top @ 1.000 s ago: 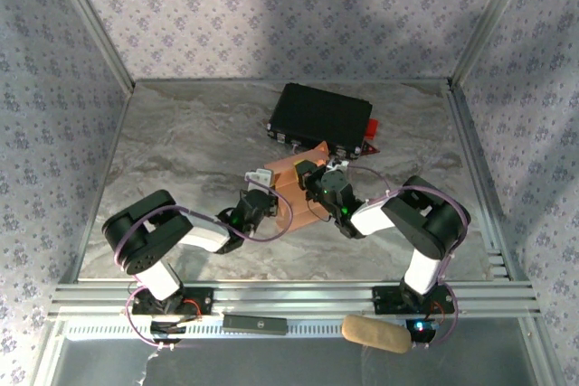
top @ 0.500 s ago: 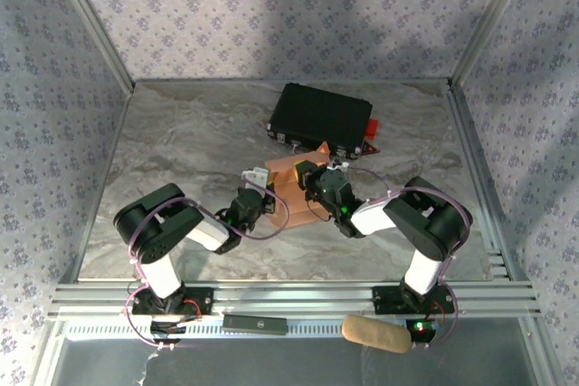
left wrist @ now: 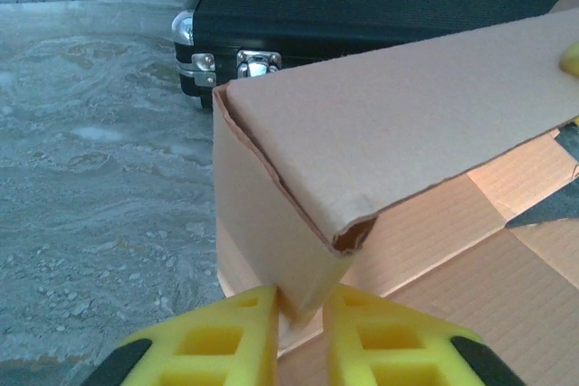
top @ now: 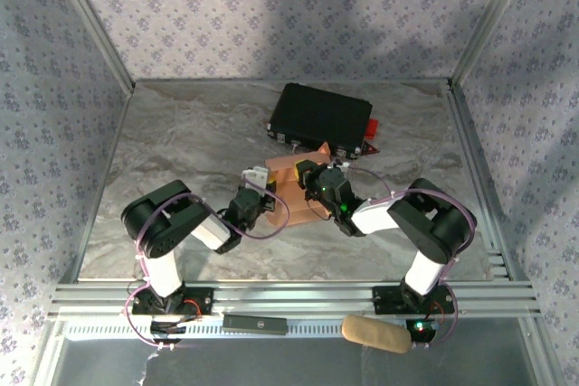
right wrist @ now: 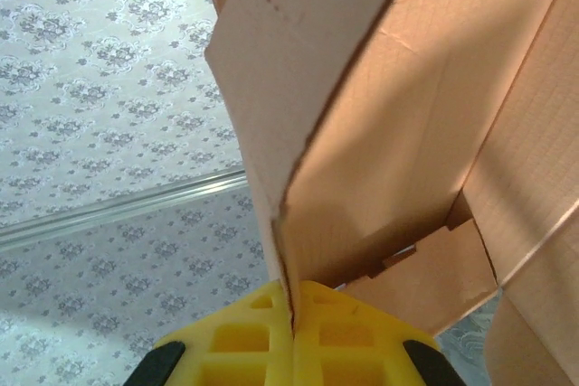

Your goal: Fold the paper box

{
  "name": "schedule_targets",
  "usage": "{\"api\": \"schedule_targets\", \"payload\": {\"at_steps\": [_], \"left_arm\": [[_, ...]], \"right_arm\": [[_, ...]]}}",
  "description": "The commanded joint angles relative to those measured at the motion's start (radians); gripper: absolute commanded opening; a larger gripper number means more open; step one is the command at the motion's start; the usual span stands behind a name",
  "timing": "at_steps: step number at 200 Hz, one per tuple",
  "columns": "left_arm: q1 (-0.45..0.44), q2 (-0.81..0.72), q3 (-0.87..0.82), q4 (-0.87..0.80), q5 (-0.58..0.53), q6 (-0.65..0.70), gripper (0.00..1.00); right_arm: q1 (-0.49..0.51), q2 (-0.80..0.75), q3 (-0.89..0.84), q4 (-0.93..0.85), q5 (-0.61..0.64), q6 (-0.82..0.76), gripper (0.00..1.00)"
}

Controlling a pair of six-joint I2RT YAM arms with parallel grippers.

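Marbled grey table, floral-papered walls on three sides. Black hard case with metal latches lies at the back centre-right, a red bit at its right end.

Paper box – salmon-orange, part folded – is mid-table just in front of the case, between the two arms and raised off flat. From the left wrist camera one long panel runs across the top over a folded side wall, with open corrugated flaps to the right and the case right behind it.

Right gripper is at the box's right side: yellow fingers clenched flat together on a thin cardboard edge, the open inside of the box above them.

Left gripper is at the box's left side: its yellow fingers sit on either side of the lower folded corner, slightly parted – cannot tell whether they pinch it or just flank it.

On the near rail: a beige oblong pad on the right, a small black bar towards the middle.
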Motion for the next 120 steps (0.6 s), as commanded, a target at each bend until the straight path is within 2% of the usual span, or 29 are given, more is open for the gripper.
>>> {"api": "schedule_targets", "payload": {"at_steps": [1,27,74,120], "left_arm": [[0.008,0.026,0.0,0.184,0.045,0.027,0.21],[0.01,0.037,0.002,0.187,0.036,0.036,0.21],[0.019,0.019,0.029,0.13,0.024,0.04,0.07],[0.018,0.006,0.049,0.095,0.009,0.033,0.0]], "right_arm": [[-0.001,-0.002,-0.005,-0.137,-0.012,0.021,0.0],[-0.005,-0.013,0.001,-0.167,-0.013,0.021,0.0],[-0.005,0.0,0.026,-0.182,-0.026,0.031,0.0],[-0.002,-0.009,0.035,-0.221,-0.025,0.045,0.0]]}}
